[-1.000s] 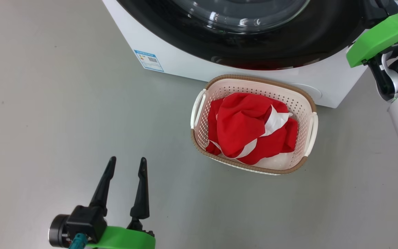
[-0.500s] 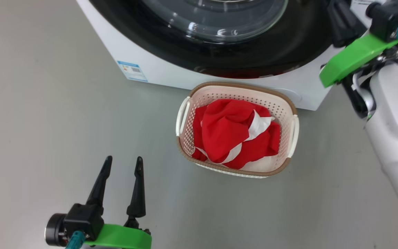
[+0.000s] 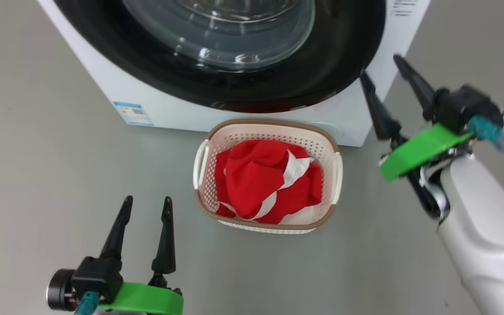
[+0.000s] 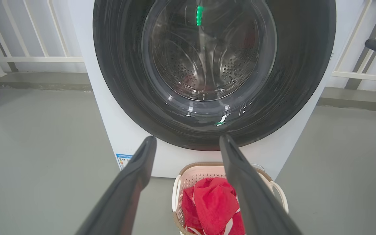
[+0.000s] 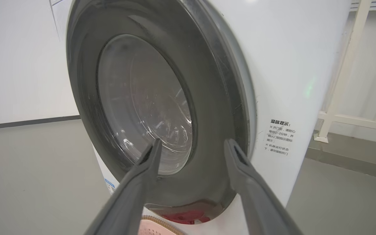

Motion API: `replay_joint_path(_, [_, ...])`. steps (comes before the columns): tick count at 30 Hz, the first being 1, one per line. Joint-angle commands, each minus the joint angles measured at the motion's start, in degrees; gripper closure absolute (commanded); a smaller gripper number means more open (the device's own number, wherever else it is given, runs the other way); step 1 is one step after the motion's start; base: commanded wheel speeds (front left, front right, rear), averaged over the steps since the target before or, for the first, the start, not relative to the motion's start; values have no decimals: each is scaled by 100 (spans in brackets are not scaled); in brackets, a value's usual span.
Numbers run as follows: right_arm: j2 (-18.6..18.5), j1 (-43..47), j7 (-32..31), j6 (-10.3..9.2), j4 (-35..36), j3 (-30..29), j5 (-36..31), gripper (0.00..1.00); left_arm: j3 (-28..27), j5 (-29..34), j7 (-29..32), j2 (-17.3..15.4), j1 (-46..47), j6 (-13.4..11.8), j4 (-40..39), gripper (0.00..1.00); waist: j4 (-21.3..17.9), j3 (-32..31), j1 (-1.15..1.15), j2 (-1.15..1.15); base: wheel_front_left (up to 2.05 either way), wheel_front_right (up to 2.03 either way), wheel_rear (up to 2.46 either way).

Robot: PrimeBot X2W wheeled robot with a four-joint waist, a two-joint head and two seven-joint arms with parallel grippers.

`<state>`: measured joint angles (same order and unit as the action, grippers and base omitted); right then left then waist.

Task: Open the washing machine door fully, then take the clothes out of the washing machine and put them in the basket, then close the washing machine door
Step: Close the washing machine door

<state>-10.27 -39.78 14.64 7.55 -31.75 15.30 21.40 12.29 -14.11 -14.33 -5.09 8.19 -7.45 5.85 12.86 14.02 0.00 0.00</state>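
The washing machine (image 3: 164,109) is a white, smooth-sided box with a small blue label (image 3: 132,113) low on its front. The washing machine door (image 3: 221,30), a round panel with a wide glossy black rim and a bulging clear glass window, lies flat against the machine front. The basket (image 3: 269,124), cream perforated plastic with a brown woven-look rim and two side handles, stands on the grey floor (image 3: 37,175) just in front of the machine, below the door. The clothes (image 3: 260,179), soft red fabric with white strips, lie crumpled inside the basket. The left gripper (image 3: 148,200) hangs released over the floor, well apart from the basket. The right gripper (image 3: 379,65) is released, empty, near the door's right edge but apart from it. One second earlier its fingers were against the door rim at that edge. The head camera has since shifted. The basket and clothes keep their place against the machine.
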Motion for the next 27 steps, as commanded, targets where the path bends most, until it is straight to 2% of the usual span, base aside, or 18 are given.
replay_joint_path(1, [145,339,36,-6,324,-40,-54,0,-213,24,-66,-134,71,29,-138,0,-215,-140,0,0,0,0,0])
replay_joint_path(12, [361,1646,36,-6,1067,-220,-317,0,-241,-8,-21,-257,-21,-2,-155,0,-704,-403,0,0,0,0,0])
replay_joint_path(27, [658,3256,32,-6,1735,-893,-572,0,-253,-99,117,-394,-501,-85,-347,0,-1136,-916,0,0,0,0,0])
